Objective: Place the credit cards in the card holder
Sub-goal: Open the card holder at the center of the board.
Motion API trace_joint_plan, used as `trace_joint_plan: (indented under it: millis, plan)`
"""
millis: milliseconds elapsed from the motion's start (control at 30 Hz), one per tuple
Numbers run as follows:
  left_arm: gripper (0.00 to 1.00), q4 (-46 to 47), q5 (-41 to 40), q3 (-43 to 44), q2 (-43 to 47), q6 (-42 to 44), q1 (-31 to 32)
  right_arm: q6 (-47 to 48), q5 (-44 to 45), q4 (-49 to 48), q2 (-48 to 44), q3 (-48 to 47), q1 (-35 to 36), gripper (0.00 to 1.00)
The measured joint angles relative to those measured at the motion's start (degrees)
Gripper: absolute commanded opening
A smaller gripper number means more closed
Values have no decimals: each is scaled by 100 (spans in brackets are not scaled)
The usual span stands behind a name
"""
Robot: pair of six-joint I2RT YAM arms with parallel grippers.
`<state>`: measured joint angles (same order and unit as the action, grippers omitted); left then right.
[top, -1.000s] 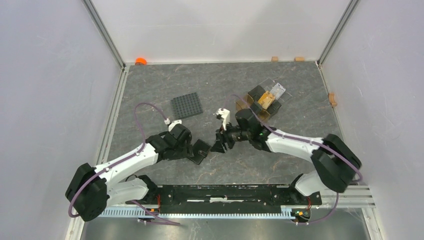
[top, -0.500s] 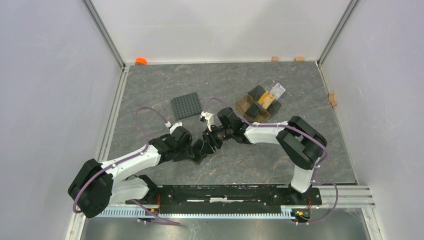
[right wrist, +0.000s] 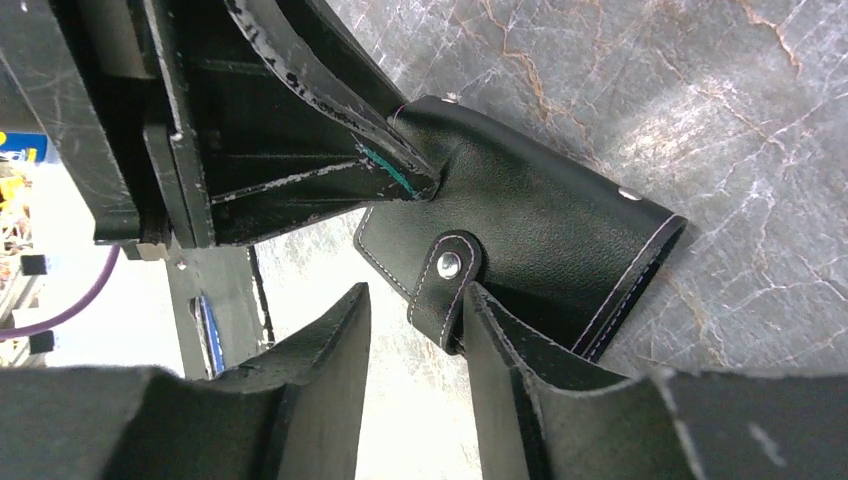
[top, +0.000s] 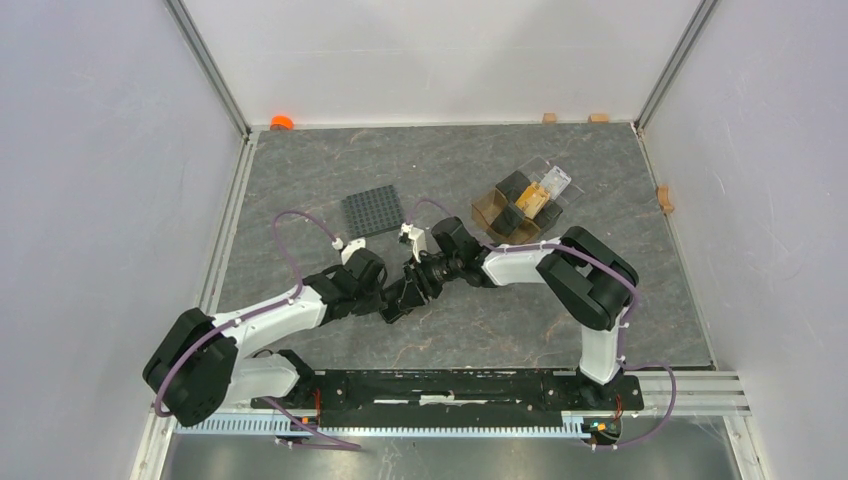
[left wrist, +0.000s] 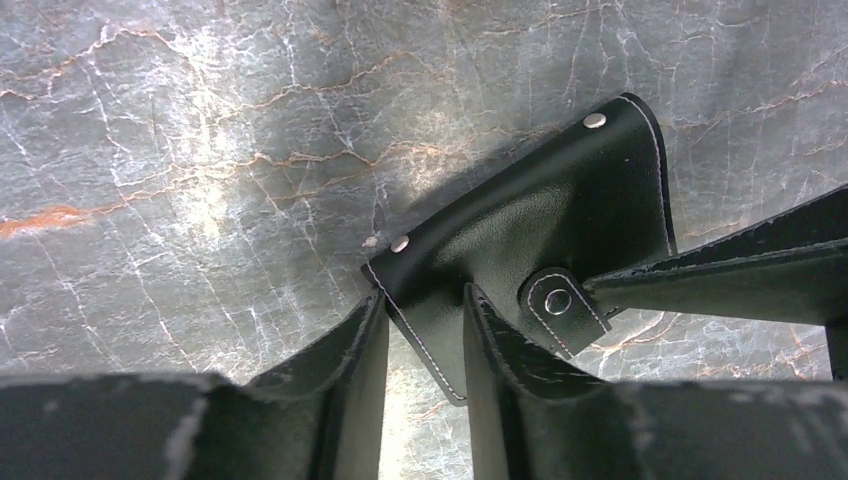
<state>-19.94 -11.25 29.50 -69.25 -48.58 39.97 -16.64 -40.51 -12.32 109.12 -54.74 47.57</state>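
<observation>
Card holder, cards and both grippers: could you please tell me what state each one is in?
card holder: folded shut, strap tab across its edge.
credit cards: outside the holder, at the brown box.
left gripper: open, astride the holder's edge.
right gripper: open, astride the strap tab.

The card holder (left wrist: pixel 530 215) lies between left tool (left wrist: pixel 424 308) and right tool (right wrist: pixel 415 295), gridded mat (top: pixel 373 211) behind, compartment box (top: pixel 520 207) behind-right.

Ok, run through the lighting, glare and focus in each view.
Top external: even, soft light, no hard shadows, the black card holder hard to pick out. Left wrist: a bright glare patch on the table, the left fingers blurred, card holder sharp. Right wrist: background at lower left blown out white, the right fingers soft.
</observation>
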Motion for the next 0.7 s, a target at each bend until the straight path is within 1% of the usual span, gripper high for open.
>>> trace_joint_plan:
  millis: [67, 200, 267, 433, 600, 700]
  plan:
    - [31, 26, -20, -4, -9, -4, -11, -166, -9, -96, 50, 9, 0, 40]
    - [21, 57, -42, -13, -7, -4, -15, -599, 74, -468, 61, 195, 9, 30]
    - [17, 68, -44, -22, -2, -4, -15, -890, 179, -791, 61, 365, 7, 26]
    - [2, 125, -44, -63, 4, -4, -15, -1725, 446, -1731, 72, 839, 7, 19]
    - [2, 177, -42, -107, -2, -13, -15, -2299, 564, -2306, 173, 1049, 13, 9]
    - [2, 195, -44, -125, 2, -48, -15, -2481, 612, -2441, 227, 1064, 44, 0]
